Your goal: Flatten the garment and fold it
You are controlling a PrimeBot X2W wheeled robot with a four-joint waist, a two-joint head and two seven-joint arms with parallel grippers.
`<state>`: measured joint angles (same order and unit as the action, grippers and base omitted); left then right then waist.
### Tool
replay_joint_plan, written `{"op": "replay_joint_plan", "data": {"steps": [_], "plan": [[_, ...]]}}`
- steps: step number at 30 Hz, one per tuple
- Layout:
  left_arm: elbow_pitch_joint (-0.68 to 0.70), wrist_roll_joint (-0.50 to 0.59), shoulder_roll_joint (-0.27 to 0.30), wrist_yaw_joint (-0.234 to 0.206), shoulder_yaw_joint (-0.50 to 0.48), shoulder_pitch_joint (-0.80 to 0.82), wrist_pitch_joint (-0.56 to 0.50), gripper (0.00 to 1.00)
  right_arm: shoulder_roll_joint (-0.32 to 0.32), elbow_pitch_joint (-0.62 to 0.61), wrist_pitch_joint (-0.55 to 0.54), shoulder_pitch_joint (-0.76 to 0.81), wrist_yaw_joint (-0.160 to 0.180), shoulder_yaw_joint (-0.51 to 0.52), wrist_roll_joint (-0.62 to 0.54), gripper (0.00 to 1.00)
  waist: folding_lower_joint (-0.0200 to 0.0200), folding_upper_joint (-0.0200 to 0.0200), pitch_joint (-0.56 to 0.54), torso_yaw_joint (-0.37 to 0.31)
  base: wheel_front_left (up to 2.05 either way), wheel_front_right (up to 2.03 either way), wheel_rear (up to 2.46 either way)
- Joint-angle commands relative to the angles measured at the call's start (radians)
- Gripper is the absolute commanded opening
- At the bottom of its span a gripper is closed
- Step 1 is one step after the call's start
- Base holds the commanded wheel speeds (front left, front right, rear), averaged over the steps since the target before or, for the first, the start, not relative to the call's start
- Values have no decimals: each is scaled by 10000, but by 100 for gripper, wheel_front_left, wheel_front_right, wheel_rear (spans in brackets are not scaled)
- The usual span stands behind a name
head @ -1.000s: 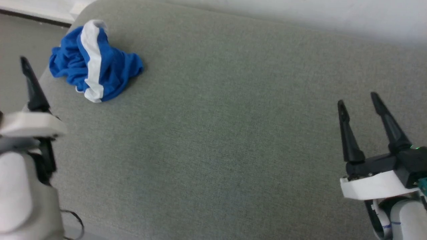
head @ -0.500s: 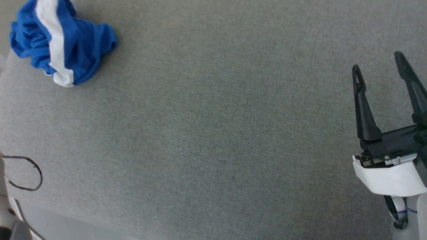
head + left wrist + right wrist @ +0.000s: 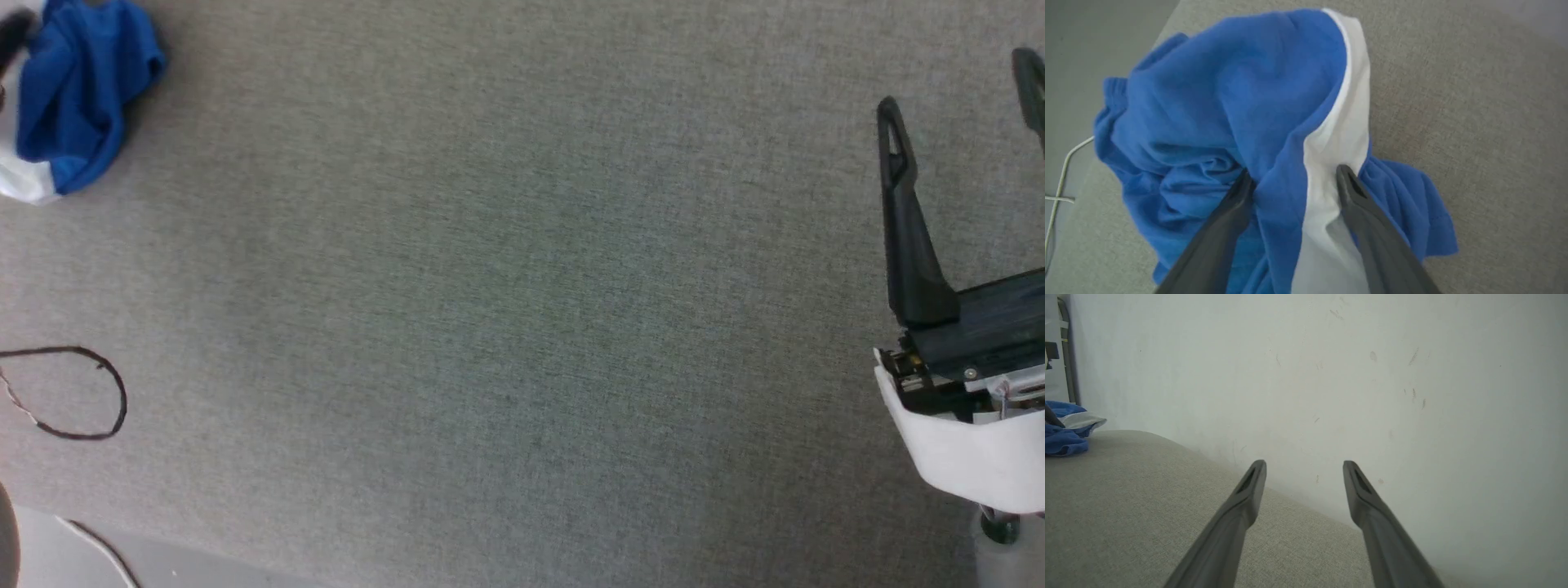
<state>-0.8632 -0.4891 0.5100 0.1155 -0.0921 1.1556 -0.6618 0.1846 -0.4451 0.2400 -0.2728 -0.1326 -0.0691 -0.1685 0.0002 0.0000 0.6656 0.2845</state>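
Note:
The garment [image 3: 1241, 94], blue with a white stripe, lies crumpled in a heap near the far left corner of the grey fabric surface [image 3: 522, 286]. In the head view the garment [image 3: 77, 106] sits at the top left corner. My left gripper [image 3: 1294, 173] is open, and its fingertips straddle a raised fold of blue cloth and white stripe without pinching it. My right gripper [image 3: 959, 90] hovers open far to the right with nothing between its fingers. In the right wrist view the right gripper [image 3: 1304, 463] points at the wall, with the garment [image 3: 1063, 437] small at the far left.
A black cable loop [image 3: 73, 392] lies on the surface near its front left edge. A thin white cable [image 3: 1061, 175] hangs beside the left edge, with floor [image 3: 1086, 41] beyond. A pale wall [image 3: 1331, 375] rises right behind the surface.
The head camera has swung down and right, so the garment slid to the picture's top left corner. The left gripper left the lower left of that view. Both grippers stay open.

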Motion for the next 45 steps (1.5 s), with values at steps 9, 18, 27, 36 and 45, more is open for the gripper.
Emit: {"op": "replay_joint_plan", "data": {"steps": [9,18,27,36,45], "plan": [[-598,-1235,808,150,1217,-416,-1539,100,61,-385,218,-498,19,-151,-263,100,-2,0,815,-309,0,0,0],[78,-1332,1356,151,2011,-229,-367,0,-349,7,218,-212,19,104,-135,100,-2,0,-461,-286,0,0,0],[1841,-1654,1762,151,3789,409,693,0,-883,425,218,335,19,313,117,100,-2,0,-2189,-486,0,0,0],[4651,-2151,1683,151,6581,1021,858,0,-1239,705,218,1105,19,563,150,100,-2,0,-3519,-1182,0,0,0],[6673,-2908,848,151,8935,983,1104,0,-1338,935,218,1392,19,733,499,100,-2,0,-3955,-2720,0,0,0]]}}
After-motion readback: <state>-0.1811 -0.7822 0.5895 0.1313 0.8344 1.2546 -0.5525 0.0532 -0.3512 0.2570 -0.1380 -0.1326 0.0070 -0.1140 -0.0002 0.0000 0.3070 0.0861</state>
